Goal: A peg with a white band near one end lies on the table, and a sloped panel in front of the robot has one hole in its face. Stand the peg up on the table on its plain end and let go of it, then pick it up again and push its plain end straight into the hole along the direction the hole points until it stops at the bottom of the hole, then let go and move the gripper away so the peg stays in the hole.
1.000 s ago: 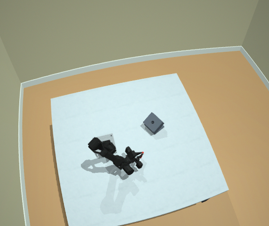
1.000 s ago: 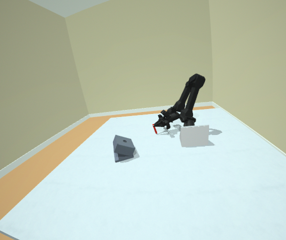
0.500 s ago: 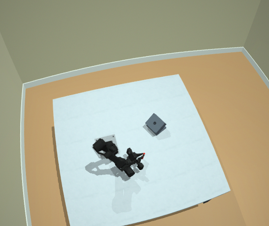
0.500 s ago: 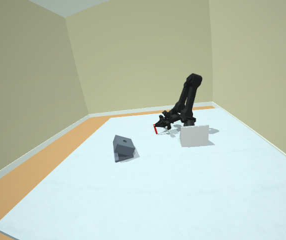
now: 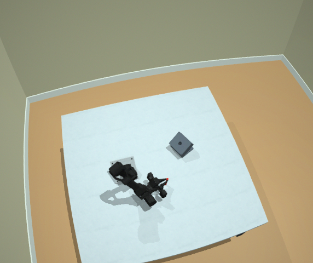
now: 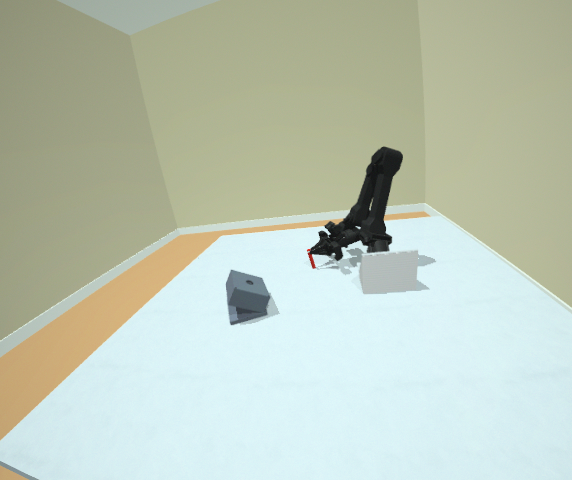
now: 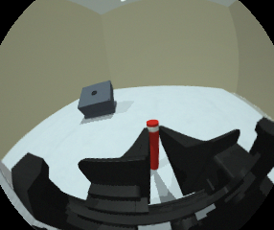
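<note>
The red peg point(image 5: 167, 179) point(image 6: 311, 260) point(image 7: 154, 150) stands almost upright with a slight tilt, its white band near the top. Its plain end points down and is at or just above the table; the exact contact cannot be told. My gripper point(image 6: 310, 252) point(image 7: 152, 129) is shut on the peg close to the banded end, reaching in from the side. The sloped grey panel point(image 5: 183, 149) point(image 6: 247, 298) point(image 7: 99, 103) stands apart from the peg, at upper left in the wrist view. Its one hole point(image 5: 179, 143) point(image 6: 249, 282) point(image 7: 94, 93) shows dark and empty.
The white table point(image 5: 100, 127) point(image 6: 327, 392) carries the arm's base plate point(image 5: 125, 159). A pale upright block point(image 6: 388, 272) stands in front of the arm's base in the exterior view. The arm is folded with its elbow high behind the peg.
</note>
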Available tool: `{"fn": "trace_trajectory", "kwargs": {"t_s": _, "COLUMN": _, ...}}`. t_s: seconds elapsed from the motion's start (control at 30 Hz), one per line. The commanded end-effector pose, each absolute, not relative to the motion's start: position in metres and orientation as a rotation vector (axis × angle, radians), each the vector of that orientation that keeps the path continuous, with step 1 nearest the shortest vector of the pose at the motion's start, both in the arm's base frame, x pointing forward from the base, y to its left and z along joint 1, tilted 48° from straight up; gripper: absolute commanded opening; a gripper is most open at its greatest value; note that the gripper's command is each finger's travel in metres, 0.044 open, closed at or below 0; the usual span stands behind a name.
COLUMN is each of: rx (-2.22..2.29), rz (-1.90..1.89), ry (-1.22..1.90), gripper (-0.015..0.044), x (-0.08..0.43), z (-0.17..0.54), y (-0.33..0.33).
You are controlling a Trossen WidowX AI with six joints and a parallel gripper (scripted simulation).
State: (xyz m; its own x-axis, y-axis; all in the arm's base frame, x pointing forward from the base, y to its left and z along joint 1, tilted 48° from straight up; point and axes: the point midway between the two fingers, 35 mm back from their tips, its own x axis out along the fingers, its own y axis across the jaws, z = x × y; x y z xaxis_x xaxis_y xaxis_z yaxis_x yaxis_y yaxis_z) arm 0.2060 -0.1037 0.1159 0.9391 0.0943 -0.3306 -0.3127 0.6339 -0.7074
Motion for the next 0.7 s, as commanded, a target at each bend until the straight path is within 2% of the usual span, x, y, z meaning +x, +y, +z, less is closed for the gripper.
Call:
{"fn": "trace_trajectory", "kwargs": {"t_s": 0.0, "rx": -0.855, "rz": 0.236, "ry": 0.275, "gripper": 0.0049, "x": 0.2048, "z": 0.1153, "y": -0.1048}}
{"fn": "trace_trajectory", "kwargs": {"t_s": 0.67, "rx": -0.859, "rz": 0.255, "ry": 0.238, "gripper": 0.0049, "x": 0.2005, "z": 0.1134, "y": -0.1069}}
